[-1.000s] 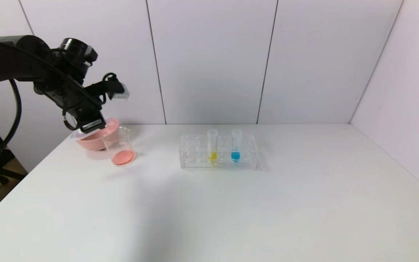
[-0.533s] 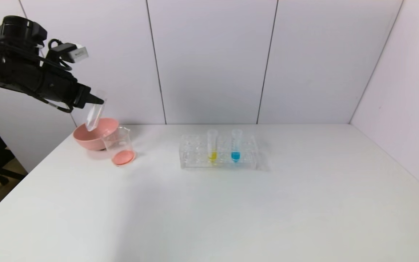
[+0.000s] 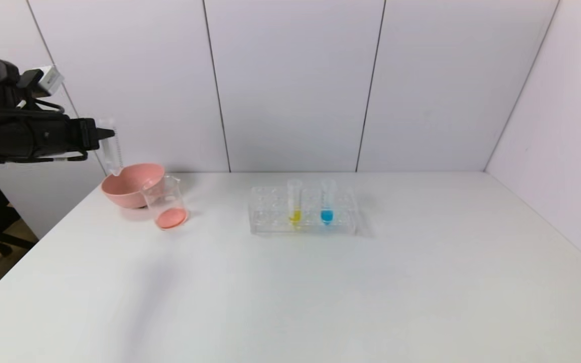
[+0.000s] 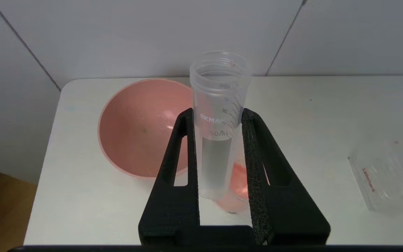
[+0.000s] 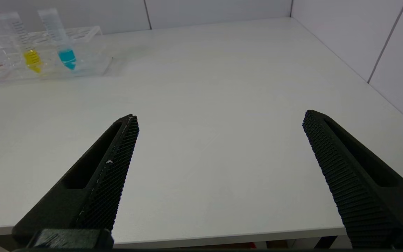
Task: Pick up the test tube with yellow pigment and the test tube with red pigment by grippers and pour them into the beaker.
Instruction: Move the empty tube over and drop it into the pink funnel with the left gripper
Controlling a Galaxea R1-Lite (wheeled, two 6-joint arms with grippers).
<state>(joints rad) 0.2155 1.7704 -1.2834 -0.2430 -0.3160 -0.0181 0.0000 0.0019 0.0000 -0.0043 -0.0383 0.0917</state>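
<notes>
At the upper left of the head view the left gripper (image 3: pixel 100 134) clamps an emptied, upright test tube (image 3: pixel 111 151) above the pink bowl (image 3: pixel 124 194) beside the beaker (image 3: pixel 165 202) holding red pigment near the table's (image 3: pixel 321 292) far left edge, the test tube with yellow pigment (image 3: pixel 294 201) stands mid-frame in the rack (image 3: pixel 270 214), and the right gripper (image 5: pixel 219 140) hangs wide open over bare tabletop at the near edge.

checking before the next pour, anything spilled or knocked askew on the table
Nothing stands out. The beaker stands upright with red liquid inside, the rack sits square with both tubes upright, and the left gripper holds an emptied tube above the pink bowl.
</notes>
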